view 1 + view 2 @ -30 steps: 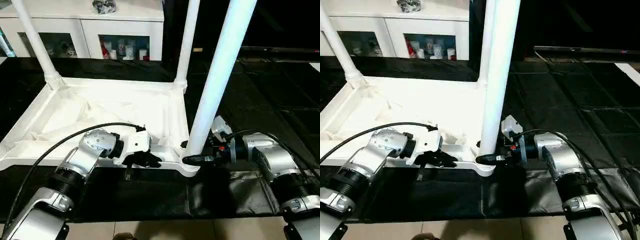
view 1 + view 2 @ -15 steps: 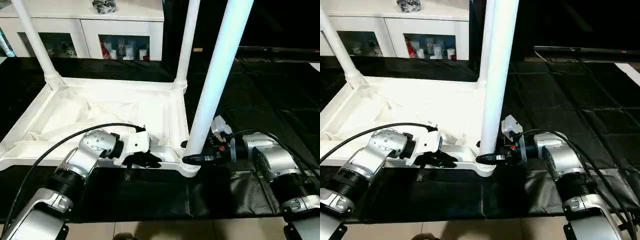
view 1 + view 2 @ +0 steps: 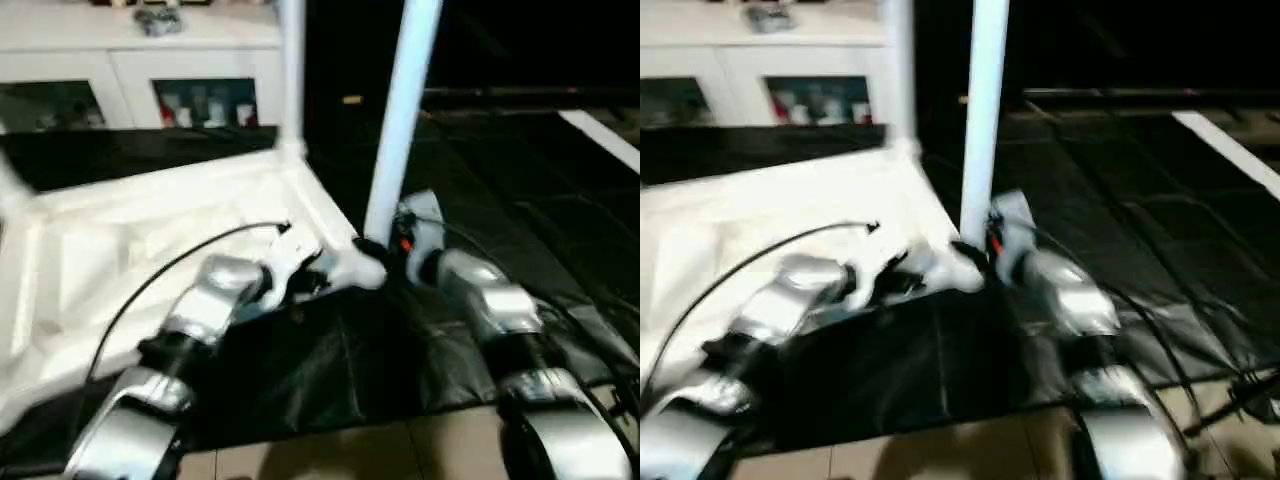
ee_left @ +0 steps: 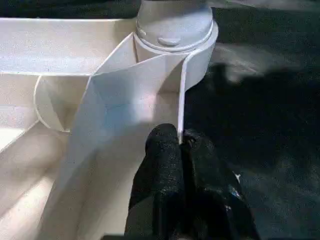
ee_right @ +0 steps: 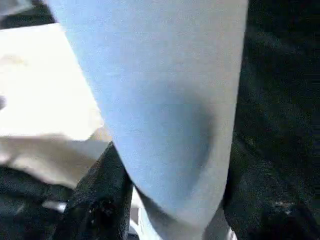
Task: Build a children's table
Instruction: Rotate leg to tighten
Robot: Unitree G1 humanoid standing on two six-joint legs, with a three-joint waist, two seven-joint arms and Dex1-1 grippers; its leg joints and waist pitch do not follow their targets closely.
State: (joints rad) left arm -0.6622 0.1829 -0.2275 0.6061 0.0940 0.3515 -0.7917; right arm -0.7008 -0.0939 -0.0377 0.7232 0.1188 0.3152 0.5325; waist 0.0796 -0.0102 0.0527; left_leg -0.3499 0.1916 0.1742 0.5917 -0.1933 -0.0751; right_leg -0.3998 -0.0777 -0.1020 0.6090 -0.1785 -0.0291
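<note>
Black mat point(image 3: 560, 200) on work table, white cabinet point(image 3: 130, 70) behind. Table top point(image 3: 110, 250) lies upside down on mat. Your left claw point(image 4: 181, 150) pinches rim wall beside corner socket. Your right claw point(image 5: 165, 200) clamps leg point(image 3: 400, 120) standing in that socket. Step: seating leg. Next: open right claw, then regrip.

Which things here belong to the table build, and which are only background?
Part of the job:
- upturned table top
- near leg in its corner socket
- far leg

Background:
- white glass-door cabinet
- black work table covering
</note>
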